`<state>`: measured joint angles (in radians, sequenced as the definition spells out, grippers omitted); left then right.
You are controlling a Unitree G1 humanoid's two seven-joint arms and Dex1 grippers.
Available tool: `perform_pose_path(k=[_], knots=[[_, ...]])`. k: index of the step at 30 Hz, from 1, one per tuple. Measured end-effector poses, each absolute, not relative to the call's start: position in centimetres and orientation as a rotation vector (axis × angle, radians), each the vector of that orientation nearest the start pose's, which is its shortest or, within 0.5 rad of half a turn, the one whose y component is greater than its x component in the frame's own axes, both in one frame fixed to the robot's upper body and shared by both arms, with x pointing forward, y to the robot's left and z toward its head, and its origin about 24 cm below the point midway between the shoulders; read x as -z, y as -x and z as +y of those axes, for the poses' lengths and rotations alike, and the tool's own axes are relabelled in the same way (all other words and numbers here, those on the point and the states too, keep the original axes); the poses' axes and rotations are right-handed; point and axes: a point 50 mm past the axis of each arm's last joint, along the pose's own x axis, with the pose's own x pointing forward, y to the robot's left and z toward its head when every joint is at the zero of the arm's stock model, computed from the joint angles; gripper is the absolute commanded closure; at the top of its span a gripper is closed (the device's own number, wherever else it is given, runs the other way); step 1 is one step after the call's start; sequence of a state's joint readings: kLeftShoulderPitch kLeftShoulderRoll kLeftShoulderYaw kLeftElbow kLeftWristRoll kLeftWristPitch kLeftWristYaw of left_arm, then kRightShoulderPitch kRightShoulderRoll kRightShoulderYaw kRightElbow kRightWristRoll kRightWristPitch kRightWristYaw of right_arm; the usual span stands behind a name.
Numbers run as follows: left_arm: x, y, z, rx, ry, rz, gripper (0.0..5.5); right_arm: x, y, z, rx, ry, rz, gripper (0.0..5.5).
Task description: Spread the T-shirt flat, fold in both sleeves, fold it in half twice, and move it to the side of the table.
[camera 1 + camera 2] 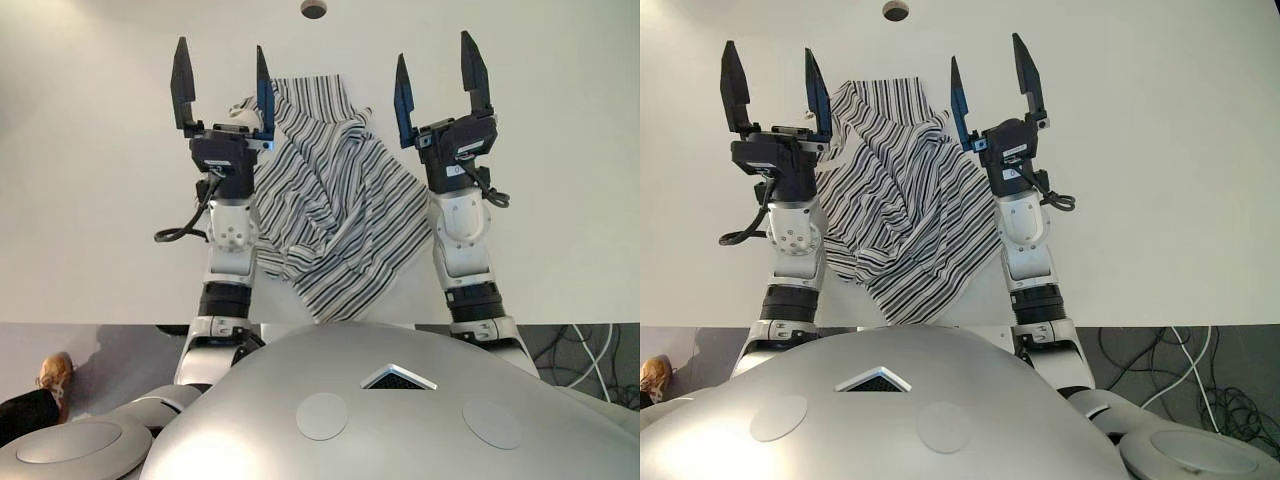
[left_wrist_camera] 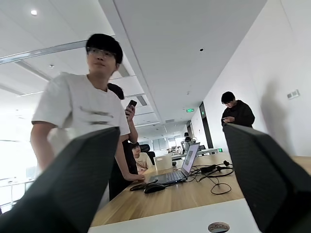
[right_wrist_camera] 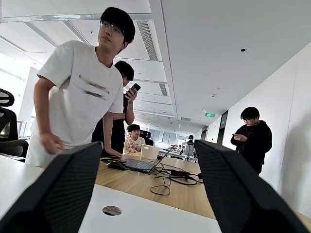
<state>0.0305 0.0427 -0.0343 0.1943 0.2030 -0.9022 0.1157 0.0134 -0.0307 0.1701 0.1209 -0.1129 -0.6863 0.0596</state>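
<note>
The crumpled black-and-white striped T-shirt point(image 1: 330, 220) lay on the white bench point(image 1: 560, 150), its lower corner near the front edge, between the black two-fingered left hand point(image 1: 222, 65) and right hand point(image 1: 435, 60), both splayed apart and holding nothing, with white surface stretching wide beyond each.

Long wooden desk point(image 2: 184, 196) with laptop point(image 2: 187, 160), white wall point(image 2: 257, 73), recessed ceiling lights point(image 2: 34, 12)
</note>
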Motion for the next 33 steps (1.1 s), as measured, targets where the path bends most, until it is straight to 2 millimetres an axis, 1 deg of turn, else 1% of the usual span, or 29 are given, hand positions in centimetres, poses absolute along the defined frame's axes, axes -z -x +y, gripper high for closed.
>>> perform_pose_path(k=[20,22,23,26,27,29,31,33], knots=[[-6.6,-21.4,13.6,0.087,-0.158,-0.684,1.56,-6.9,-22.8,-10.1,-0.297,0.106,-0.545,1.97],[-6.5,-21.4,13.5,0.12,-0.177,-0.677,1.56,-6.8,-22.8,-10.1,-0.301,0.134,-0.542,1.97],[-6.4,-21.4,13.5,0.157,-0.211,-0.665,1.56,-6.7,-22.9,-10.4,-0.306,0.165,-0.536,1.97],[-5.7,-21.3,14.4,0.244,-0.306,-0.609,1.56,-6.7,-23.6,-12.0,-0.287,0.246,-0.506,1.97],[-5.2,-21.1,14.7,0.3,-0.378,-0.565,1.56,-6.9,-23.9,-12.2,-0.306,0.296,-0.503,1.97],[-4.1,-20.5,15.3,0.364,-0.465,-0.492,1.56,-7.5,-24.6,-12.5,-0.333,0.357,-0.512,1.97],[-2.9,-19.5,16.3,0.456,-0.567,-0.395,1.56,-8.1,-25.5,-12.3,-0.386,0.44,-0.517,1.97],[-2.4,-18.6,17.4,0.506,-0.626,-0.328,1.56,-8.4,-26.3,-12.1,-0.422,0.5,-0.518,1.97]])
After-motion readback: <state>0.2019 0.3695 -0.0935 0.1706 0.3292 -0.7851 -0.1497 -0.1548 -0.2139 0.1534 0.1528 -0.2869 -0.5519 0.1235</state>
